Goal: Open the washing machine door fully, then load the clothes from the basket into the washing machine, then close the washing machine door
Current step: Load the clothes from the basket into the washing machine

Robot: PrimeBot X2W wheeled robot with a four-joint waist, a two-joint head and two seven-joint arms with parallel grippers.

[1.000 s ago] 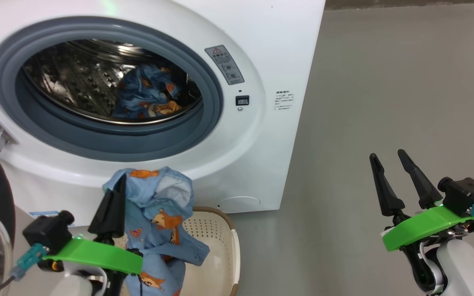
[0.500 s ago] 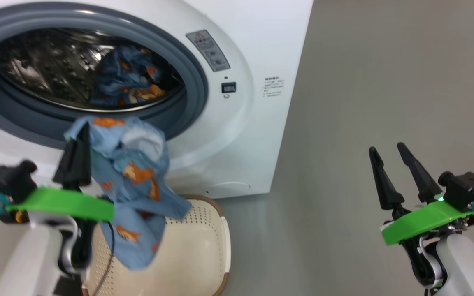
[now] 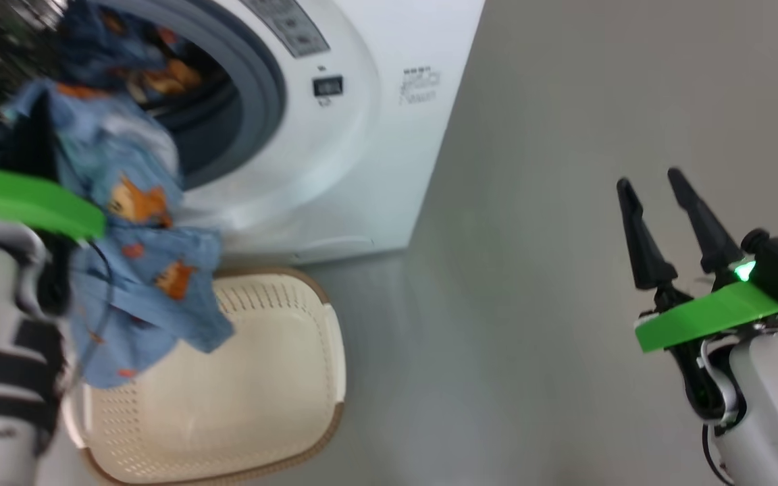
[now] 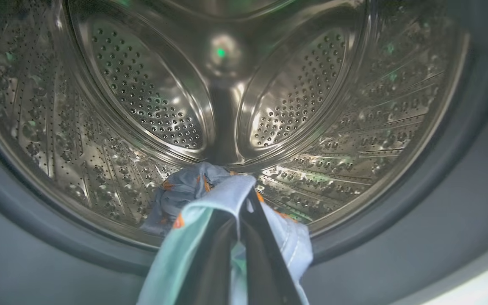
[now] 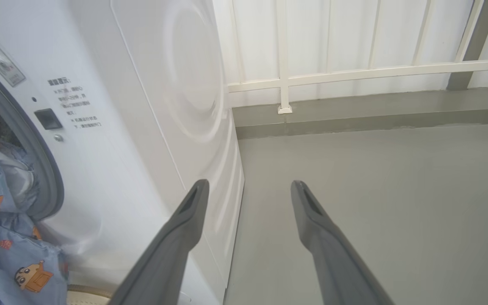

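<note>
**Grey floor, two things parked on it**

The floor was plain smooth grey, a bit glossy. The big white washing machine stood straight on it. The cream basket sat on the floor just in front of the machine's lower front. In the right wrist view the floor ran back to a low grey kerb, where a white railing post was footed.

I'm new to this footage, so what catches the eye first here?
The blue printed garment dangling from the shut left gripper at the open mouth of the washer, above the cream basket. Behind it gleams the steel drum, another garment already inside. The right gripper hovers open over grey floor.
</note>
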